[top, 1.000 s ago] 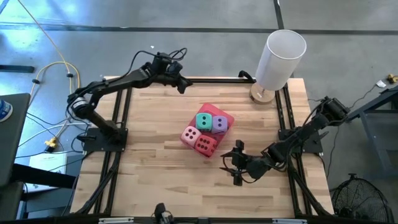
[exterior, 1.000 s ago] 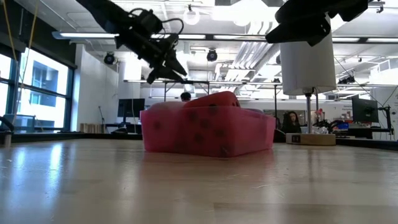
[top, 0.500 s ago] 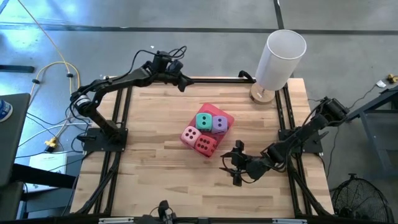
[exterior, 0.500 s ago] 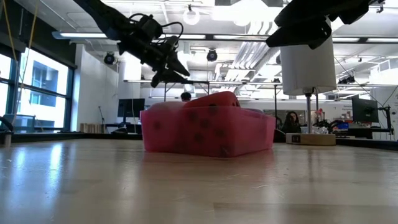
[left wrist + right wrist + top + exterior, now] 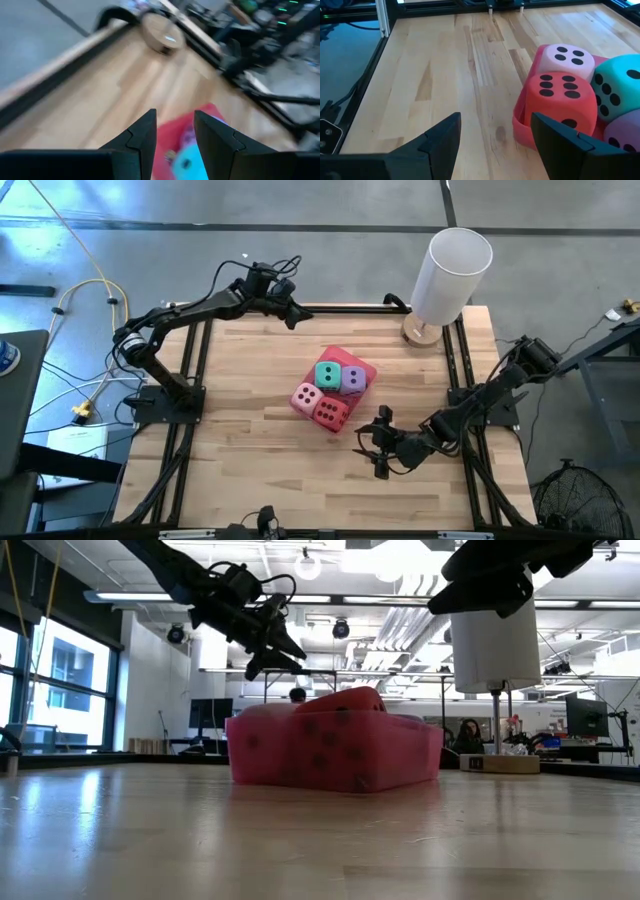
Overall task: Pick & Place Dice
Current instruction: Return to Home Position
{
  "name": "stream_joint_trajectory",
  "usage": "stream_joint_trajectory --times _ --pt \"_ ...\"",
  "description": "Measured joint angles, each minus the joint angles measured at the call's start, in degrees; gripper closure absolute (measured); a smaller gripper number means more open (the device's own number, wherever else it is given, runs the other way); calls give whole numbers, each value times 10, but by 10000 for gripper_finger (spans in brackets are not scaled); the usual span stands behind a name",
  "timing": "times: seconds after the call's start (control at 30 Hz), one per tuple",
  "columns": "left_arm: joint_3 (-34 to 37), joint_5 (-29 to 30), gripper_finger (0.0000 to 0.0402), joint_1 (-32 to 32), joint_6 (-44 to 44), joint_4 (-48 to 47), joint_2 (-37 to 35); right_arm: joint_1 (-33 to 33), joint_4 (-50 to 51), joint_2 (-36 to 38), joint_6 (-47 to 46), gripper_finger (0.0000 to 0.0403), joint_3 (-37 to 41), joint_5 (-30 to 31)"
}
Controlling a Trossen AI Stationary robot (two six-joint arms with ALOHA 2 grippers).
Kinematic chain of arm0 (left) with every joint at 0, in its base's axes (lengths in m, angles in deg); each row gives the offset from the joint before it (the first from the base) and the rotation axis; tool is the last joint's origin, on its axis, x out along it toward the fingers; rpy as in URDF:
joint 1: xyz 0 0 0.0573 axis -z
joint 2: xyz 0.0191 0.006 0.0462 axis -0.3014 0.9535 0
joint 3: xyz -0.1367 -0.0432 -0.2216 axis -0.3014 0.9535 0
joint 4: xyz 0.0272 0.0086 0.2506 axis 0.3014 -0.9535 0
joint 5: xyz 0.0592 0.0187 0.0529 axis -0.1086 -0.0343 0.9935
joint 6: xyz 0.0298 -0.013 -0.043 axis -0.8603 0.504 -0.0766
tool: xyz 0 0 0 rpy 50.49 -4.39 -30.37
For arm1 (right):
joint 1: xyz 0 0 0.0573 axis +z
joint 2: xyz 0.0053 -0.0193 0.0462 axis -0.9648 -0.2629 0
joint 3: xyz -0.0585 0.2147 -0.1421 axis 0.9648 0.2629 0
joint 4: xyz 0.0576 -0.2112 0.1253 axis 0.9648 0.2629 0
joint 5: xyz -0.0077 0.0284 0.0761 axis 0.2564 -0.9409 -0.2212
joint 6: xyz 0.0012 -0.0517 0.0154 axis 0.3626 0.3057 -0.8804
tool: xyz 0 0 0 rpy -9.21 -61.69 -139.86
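Note:
Four dice sit packed together in a pink tray (image 5: 366, 367) at the table's middle: teal (image 5: 327, 374), purple (image 5: 353, 379), pale pink (image 5: 306, 396) and red (image 5: 330, 413). The right wrist view shows the red die (image 5: 560, 97) nearest, with the pink die (image 5: 565, 57), the teal die (image 5: 617, 85) and the purple die (image 5: 620, 130) around it. My left gripper (image 5: 292, 318) hangs open, high over the far left of the table (image 5: 275, 652), pointing toward the tray (image 5: 172, 135). My right gripper (image 5: 380, 442) is open near the tray's near right corner (image 5: 495, 137), nothing between its fingers.
A tall white cylinder on a round wooden base (image 5: 450, 275) stands at the table's far right corner (image 5: 495, 640). Black frame rails run along the table's left, right and far edges. Bare wood lies around the tray on all sides.
My left gripper has turned a little above the far left of the table, its fingers now pointing more toward the table's right. Its finger gap is unchanged. The dice and my right gripper have kept still.

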Motion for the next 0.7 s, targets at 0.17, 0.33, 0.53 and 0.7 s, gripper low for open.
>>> stream_joint_trajectory --times 0.17,0.33,0.53,0.7 --pt "0 -88 275 -16 14 7 0 0 0 0 0 170 0 0" --pt "-3 -142 275 -49 67 52 0 0 0 0 -2 170 0 0" --pt "-3 -238 275 -90 116 101 -1 0 0 0 -14 170 0 0" --pt "-3 -259 275 -109 118 125 8 0 0 0 -15 170 0 3"
